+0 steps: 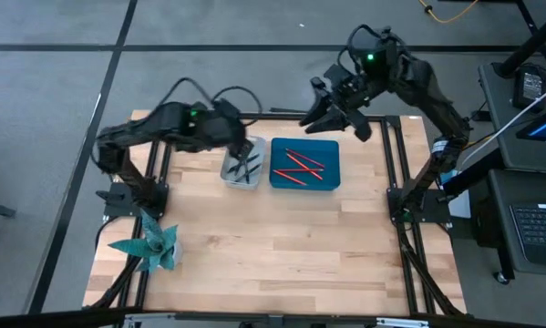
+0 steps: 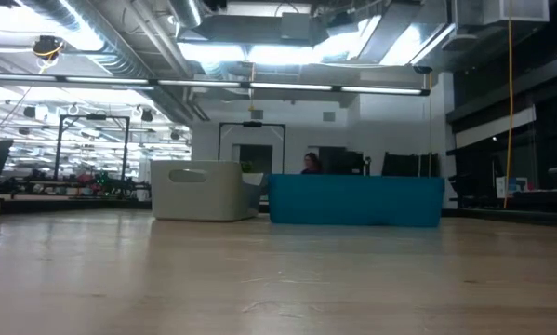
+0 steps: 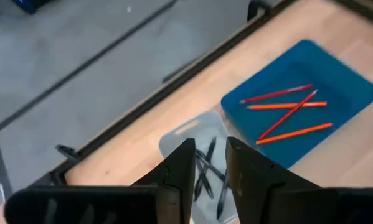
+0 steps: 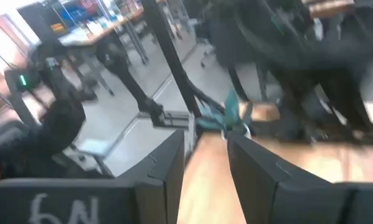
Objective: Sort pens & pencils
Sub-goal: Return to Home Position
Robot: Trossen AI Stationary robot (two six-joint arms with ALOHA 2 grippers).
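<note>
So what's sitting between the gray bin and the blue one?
Nothing; the high view shows just a thin strip of bare wooden table between the gray bin and the blue bin.

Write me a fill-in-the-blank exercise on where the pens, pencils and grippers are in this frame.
The gray bin holds only ___ pens.
The blue bin holds ___ red and orange pencils.
The left gripper hangs over the ___ bin.
The right gripper hangs at the table's far edge, nearer the ___ bin.
Missing words: black, four, gray, blue.
</note>
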